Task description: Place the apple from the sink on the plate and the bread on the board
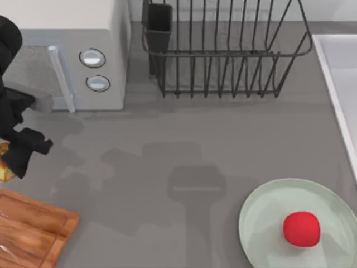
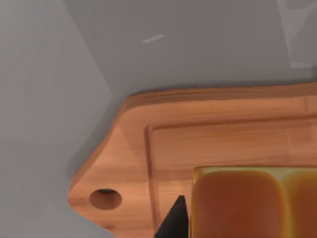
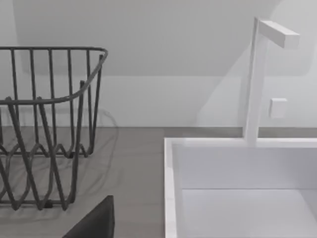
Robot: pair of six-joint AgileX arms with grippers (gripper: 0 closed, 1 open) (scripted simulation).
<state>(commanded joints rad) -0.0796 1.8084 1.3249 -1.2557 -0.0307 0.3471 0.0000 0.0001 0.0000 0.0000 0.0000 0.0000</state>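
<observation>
The red apple (image 1: 302,228) rests on the mint-green plate (image 1: 262,218) at the front right. At the table's left edge, my left gripper (image 1: 17,156) is shut on the golden-brown bread (image 1: 4,167), held just behind the wooden board (image 1: 33,231). In the left wrist view the bread (image 2: 252,203) hangs over the board (image 2: 148,153), with one dark finger (image 2: 174,220) beside it. The white sink (image 1: 340,84) runs along the right edge. A dark part of my right gripper (image 3: 94,224) sits near the sink's rim (image 3: 170,188).
A black wire dish rack (image 1: 223,56) stands at the back middle, with a grey microwave (image 1: 72,50) at the back left. A white faucet (image 3: 255,79) rises behind the sink. Bare grey counter (image 1: 167,167) lies between board and plate.
</observation>
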